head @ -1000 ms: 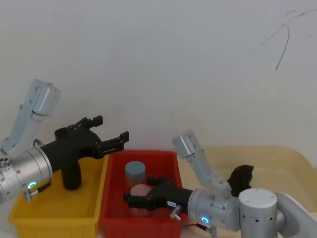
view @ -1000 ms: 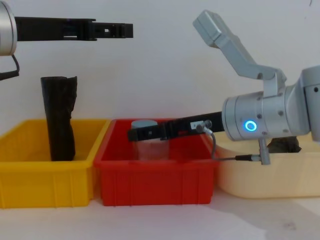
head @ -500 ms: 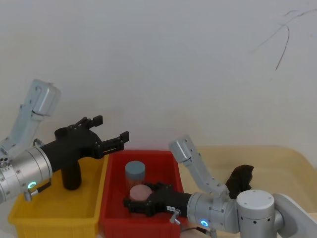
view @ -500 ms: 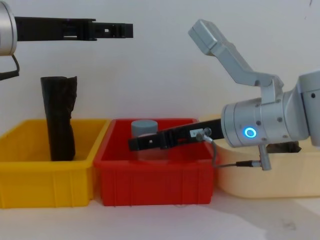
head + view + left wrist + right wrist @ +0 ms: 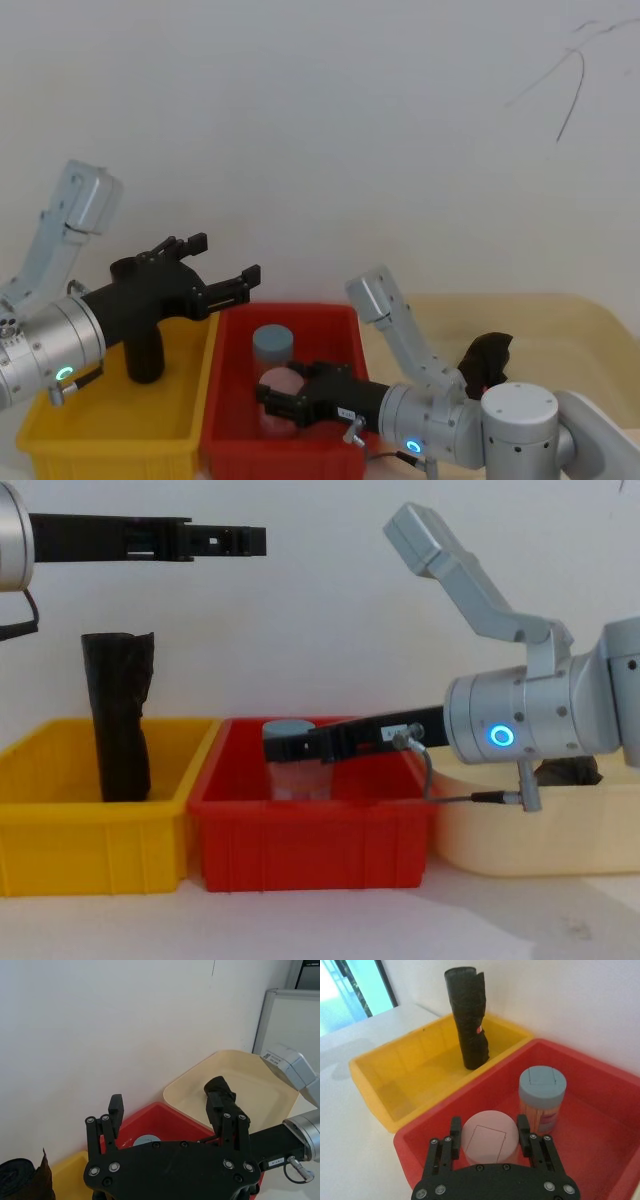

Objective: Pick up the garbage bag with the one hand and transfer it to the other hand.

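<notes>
The garbage bag [image 5: 145, 355], a black glossy roll with a small red spot, stands upright in the yellow bin [image 5: 110, 442]; it also shows as the garbage bag [image 5: 470, 1020] in the right wrist view and the garbage bag [image 5: 118, 720] in the chest view. My left gripper [image 5: 225, 262], on the green-ringed arm, hovers open well above the bin, up and to the right of the bag's top. My right gripper [image 5: 488, 1121], on the blue-ringed arm, is low in the red bin [image 5: 600, 1095], closing, with a finger on each side of a pink-lidded jar [image 5: 487, 1137].
A grey-blue-lidded jar [image 5: 542, 1092] stands in the red bin just beyond the pink-lidded one. A second black roll [image 5: 487, 358] lies in the beige tray [image 5: 585, 325] on the right. The three containers stand side by side against a white wall.
The right arm dipped and drew back half a second ago, then rose and moved forward again, its gripper staying over the pink-lidded jar. The left arm and the bag have not moved.
</notes>
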